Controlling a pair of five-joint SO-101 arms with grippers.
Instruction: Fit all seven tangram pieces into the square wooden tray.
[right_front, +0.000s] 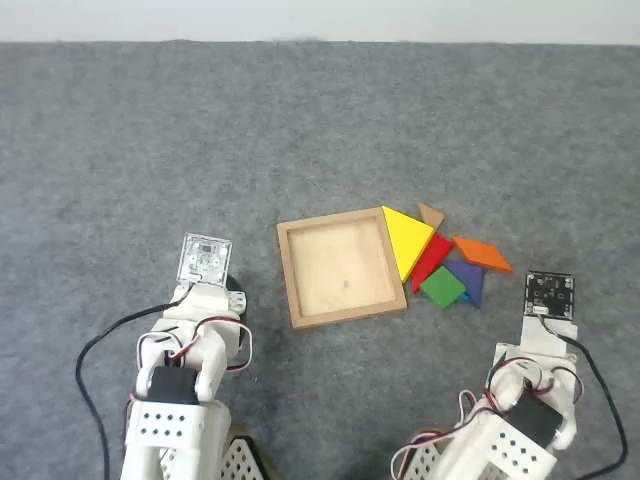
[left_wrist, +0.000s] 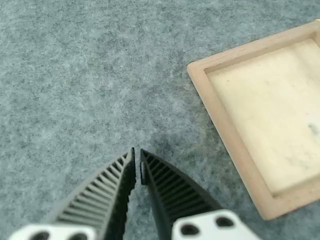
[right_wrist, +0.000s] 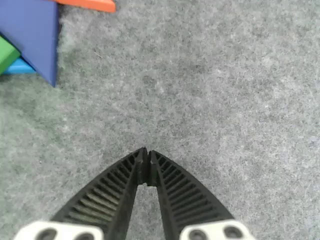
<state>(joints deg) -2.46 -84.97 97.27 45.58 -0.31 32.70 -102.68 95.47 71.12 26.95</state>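
Observation:
The square wooden tray lies empty mid-table; its corner and rim show in the left wrist view. Just right of it the pieces cluster: a yellow triangle against the tray's edge, a tan triangle, a red piece, an orange parallelogram, a green square and a purple triangle. My left gripper is shut over bare carpet, left of the tray. My right gripper is shut over carpet too, a short way from the purple triangle, green square and a blue piece.
Grey carpet covers the whole table. The left arm stands at the near left and the right arm at the near right, each with cables trailing near its base. Open carpet stretches behind the tray.

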